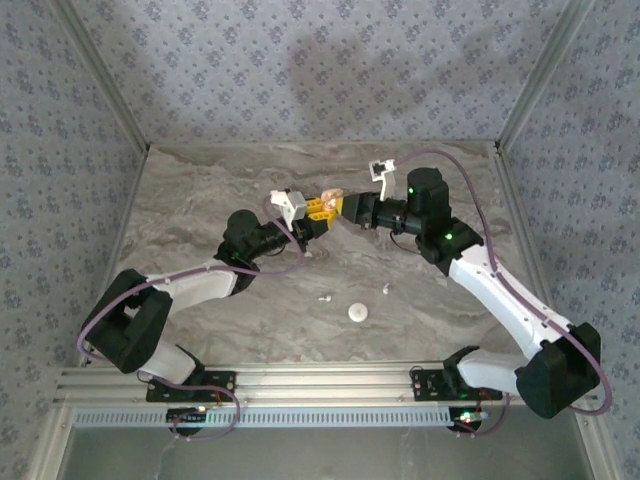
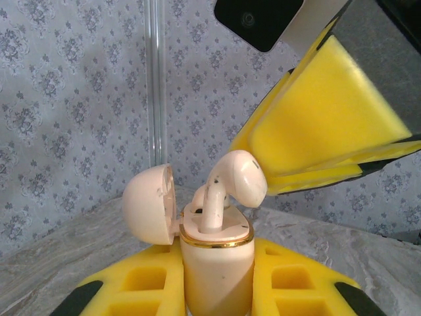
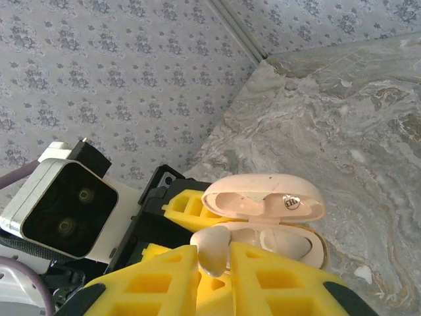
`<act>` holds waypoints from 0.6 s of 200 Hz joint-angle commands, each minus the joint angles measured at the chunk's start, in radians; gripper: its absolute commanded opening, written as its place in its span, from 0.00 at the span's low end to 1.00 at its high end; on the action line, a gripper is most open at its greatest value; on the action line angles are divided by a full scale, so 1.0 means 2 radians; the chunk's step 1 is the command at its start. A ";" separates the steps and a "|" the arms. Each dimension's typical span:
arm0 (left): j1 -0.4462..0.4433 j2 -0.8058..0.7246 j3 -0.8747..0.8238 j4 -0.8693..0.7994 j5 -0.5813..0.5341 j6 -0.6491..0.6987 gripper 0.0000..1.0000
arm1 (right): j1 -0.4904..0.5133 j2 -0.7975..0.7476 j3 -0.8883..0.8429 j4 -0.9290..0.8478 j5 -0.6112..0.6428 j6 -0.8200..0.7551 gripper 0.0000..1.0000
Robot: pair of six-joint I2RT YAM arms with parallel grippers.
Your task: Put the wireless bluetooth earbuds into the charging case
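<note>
A grey marbled tabletop (image 1: 200, 200) stands enclosed by pale blue floral-patterned walls (image 1: 300, 60) with silver metal corner posts (image 1: 103, 70); an aluminium rail (image 1: 300, 383) runs along its near edge.

Readable text: none legible. One candidate only: a round mark (image 3: 291, 202) on the inner face of the open lid (image 3: 263, 195) of the charging case (image 3: 312, 249). It is pale with dark characters, which are too small and blurred to make out.

Arms: two, the left arm (image 1: 190, 285) and the right arm (image 1: 500, 290)
Grippers: two, the left gripper (image 1: 318, 212) and the right gripper (image 1: 345, 208)
Charging case (image 2: 217, 270): one
Earbuds: two, both at the case
Round white object (image 1: 358, 313): one
</note>
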 commanded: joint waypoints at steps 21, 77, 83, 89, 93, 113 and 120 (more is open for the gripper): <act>-0.003 -0.014 -0.001 0.004 0.005 0.007 0.11 | -0.002 0.009 0.024 0.018 -0.017 0.005 0.22; -0.003 -0.014 -0.001 0.004 0.005 0.008 0.11 | -0.003 0.019 0.031 0.010 -0.014 0.004 0.21; -0.003 -0.015 -0.001 0.004 0.005 0.007 0.11 | -0.002 0.020 0.032 0.007 -0.012 0.003 0.21; -0.003 -0.015 0.000 0.003 0.005 0.007 0.11 | -0.002 0.021 0.033 0.005 -0.011 0.003 0.21; -0.003 -0.016 -0.001 0.003 0.005 0.008 0.11 | -0.002 0.022 0.033 0.005 -0.010 0.002 0.21; -0.003 -0.017 0.000 0.002 0.006 0.009 0.11 | -0.002 0.022 0.033 0.002 -0.005 0.003 0.21; -0.003 -0.017 -0.001 0.001 0.006 0.009 0.11 | -0.004 0.022 0.035 0.000 -0.003 0.003 0.21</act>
